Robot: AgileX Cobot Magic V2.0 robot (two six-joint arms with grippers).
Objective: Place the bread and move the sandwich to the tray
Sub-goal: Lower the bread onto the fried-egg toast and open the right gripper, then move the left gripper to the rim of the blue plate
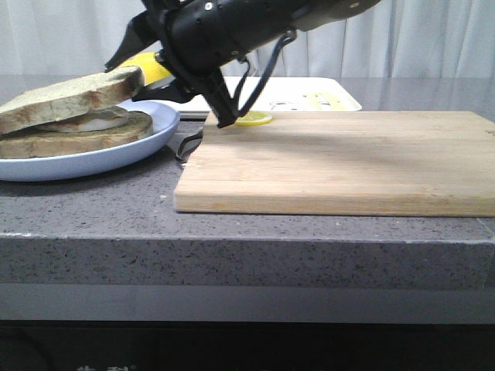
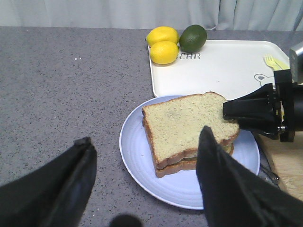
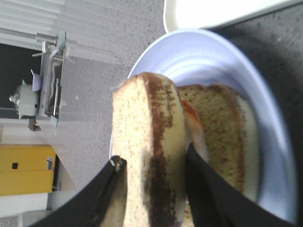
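Speckled grey stone forms the desk (image 1: 93, 202) we work over, with pale curtains hanging behind it. Our right end effector (image 3: 151, 187) is clamped on the thick squarish slice of bread with a pale greenish-tan face and brown crust (image 3: 147, 156), one black finger (image 3: 109, 189) on the upper face and the other under the lower face, at the slice's edge nearer the wooden board. That bread (image 2: 187, 125) lies as the top layer of the sandwich (image 1: 73, 116), tilted a little in the front view, its gripped side raised. Beneath it we see the white of a fried egg (image 1: 97, 121) and a second brown-crusted slice (image 1: 77, 139), all on the round light-blue plate (image 2: 137, 156). Our left end effector (image 2: 147, 182) hovers above the plate's near side with its fingers spread wide, holding nothing.

Just beyond the plate, its near edge touching or slightly overlapped by the plate's rim, lies the flat white rectangular tray with rounded corners and dark cartoon print (image 2: 218, 66). Two yellow lemons (image 2: 162, 43) and a dark green lime (image 2: 193, 38) sit at one far corner of the tray. Beside the plate, on the right, lies the pale wooden cutting board (image 1: 340, 162), with a thin yellow round piece (image 1: 254, 118) at its far edge. Something metallic (image 1: 188, 144) shows between plate and board; we cannot tell what.
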